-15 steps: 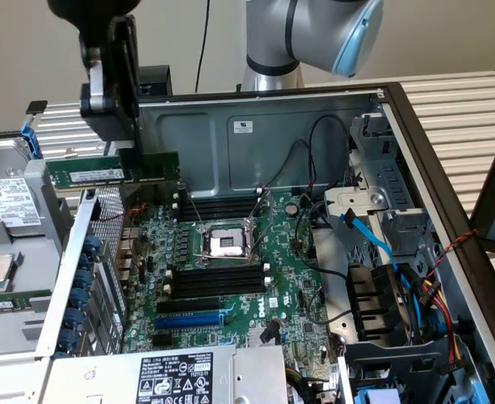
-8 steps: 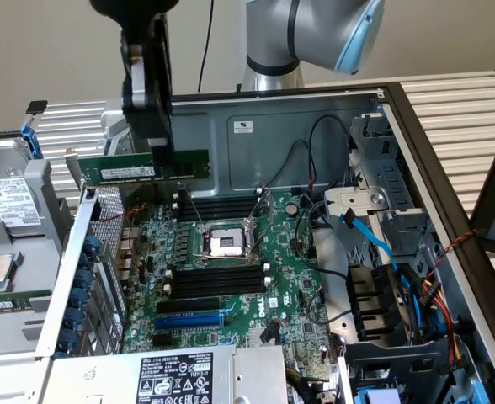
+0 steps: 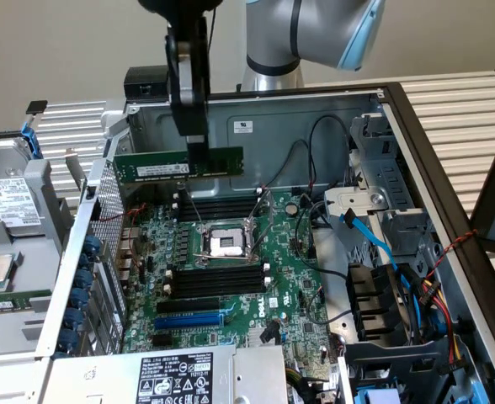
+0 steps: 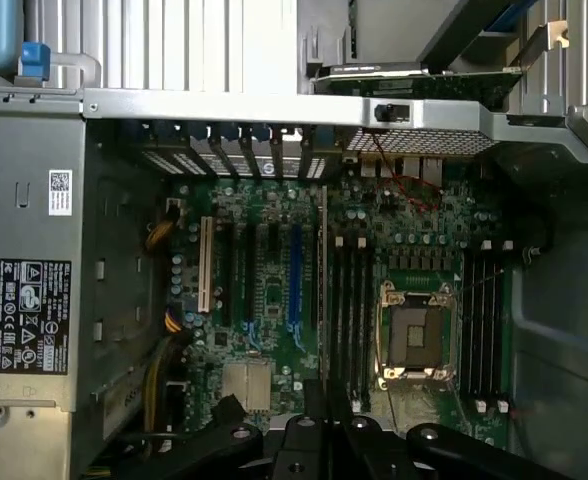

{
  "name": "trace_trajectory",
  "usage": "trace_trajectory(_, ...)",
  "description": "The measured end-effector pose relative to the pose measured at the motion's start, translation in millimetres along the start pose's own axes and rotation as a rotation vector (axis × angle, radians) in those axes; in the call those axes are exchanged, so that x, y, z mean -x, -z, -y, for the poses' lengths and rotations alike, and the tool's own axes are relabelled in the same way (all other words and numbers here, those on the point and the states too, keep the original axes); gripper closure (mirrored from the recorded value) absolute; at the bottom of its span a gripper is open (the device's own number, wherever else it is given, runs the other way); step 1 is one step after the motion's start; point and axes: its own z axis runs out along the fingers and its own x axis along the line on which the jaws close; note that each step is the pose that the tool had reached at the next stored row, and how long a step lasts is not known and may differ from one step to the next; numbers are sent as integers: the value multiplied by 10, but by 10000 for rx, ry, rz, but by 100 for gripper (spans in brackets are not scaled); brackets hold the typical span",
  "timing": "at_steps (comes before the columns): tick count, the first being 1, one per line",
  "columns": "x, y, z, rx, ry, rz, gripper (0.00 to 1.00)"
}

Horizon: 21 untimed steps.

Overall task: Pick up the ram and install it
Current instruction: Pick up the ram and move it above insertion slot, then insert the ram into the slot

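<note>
Your pincer [image 3: 197, 145] clamped narrow on ram [image 3: 151, 167], gripping top edge. Stick level, hanging clear above motherboard [image 3: 290, 278] inside open case [image 3: 315, 114], not seated in black memory slots [image 3: 218, 207].

txt: none readable | labels on PSU [image 3: 177, 375], ram [image 3: 155, 166]: too small

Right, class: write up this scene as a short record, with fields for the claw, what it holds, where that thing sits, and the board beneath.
claw: shut on the ram
ram position: level, in the air, not in a slot
below: motherboard inside the open case
memory slots: black, beside the processor socket
</note>
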Motion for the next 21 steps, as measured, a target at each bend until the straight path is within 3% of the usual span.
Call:
trace_trajectory(3, -10, 4, 108, 3, 0, 20, 88)
trace_trajectory(18, -9, 3, 108, 2, -1, 32, 88)
trace_trajectory(19, -9, -6, 109, -5, -2, -3, 88)
trace_trajectory(21, -3, -42, 109, -5, -1, -12, 88)
